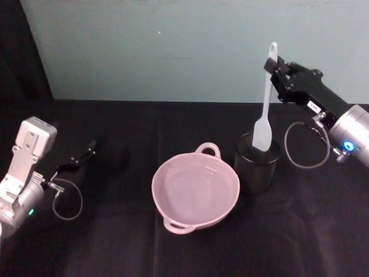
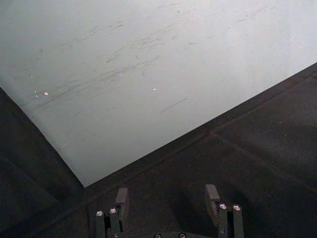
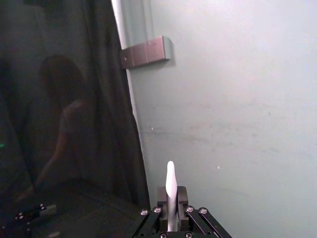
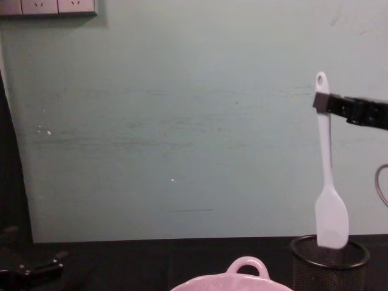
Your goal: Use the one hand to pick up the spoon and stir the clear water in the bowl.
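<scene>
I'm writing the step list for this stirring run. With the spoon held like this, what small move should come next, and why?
Probably lower it into the cup, then open to let it go. The right end effector is shut on the spoon near its handle end, and the blade hangs at the rim of the black wire-mesh cup. The pink bowl sits beside that cup. The left end effector rests open, far off.

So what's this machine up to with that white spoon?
The right gripper has pinched the white plastic long-handled spoon near its handle end and holds it upright, its blade just at the rim of the black wire-mesh cup. The wide pale pink bowl beside it has already been stirred. The left gripper rests open, off to the side.
</scene>
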`<act>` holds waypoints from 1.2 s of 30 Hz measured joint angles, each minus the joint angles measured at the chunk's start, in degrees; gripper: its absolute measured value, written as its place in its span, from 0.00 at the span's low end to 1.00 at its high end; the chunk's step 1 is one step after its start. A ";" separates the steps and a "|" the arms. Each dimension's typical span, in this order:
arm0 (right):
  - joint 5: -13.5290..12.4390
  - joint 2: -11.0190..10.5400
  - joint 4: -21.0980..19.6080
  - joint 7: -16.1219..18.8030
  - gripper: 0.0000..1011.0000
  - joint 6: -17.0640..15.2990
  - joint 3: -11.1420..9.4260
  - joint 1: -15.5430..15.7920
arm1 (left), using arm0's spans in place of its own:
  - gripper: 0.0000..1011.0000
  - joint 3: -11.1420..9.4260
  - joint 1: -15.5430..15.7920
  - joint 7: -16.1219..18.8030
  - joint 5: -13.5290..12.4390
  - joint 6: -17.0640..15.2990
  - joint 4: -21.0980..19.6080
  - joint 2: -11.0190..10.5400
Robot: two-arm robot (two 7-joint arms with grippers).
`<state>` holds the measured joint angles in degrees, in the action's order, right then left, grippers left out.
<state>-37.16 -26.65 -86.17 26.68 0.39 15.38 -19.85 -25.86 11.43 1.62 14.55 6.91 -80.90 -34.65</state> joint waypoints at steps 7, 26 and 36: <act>-4.18 0.47 5.10 3.54 0.12 -0.78 -0.02 -1.27 | 0.99 0.00 0.00 0.00 0.00 0.00 0.00 0.00; -14.53 2.41 21.14 14.33 0.12 -0.72 1.18 -4.96 | 0.99 0.00 0.00 0.00 0.00 0.00 0.00 0.00; -17.51 3.09 26.71 17.60 0.12 -1.10 2.25 -6.72 | 0.99 0.00 0.00 0.00 0.00 0.00 0.00 0.00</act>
<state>-54.67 -23.56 -59.46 44.28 -0.70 17.63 -26.58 -25.86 11.43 1.62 14.55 6.91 -80.90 -34.65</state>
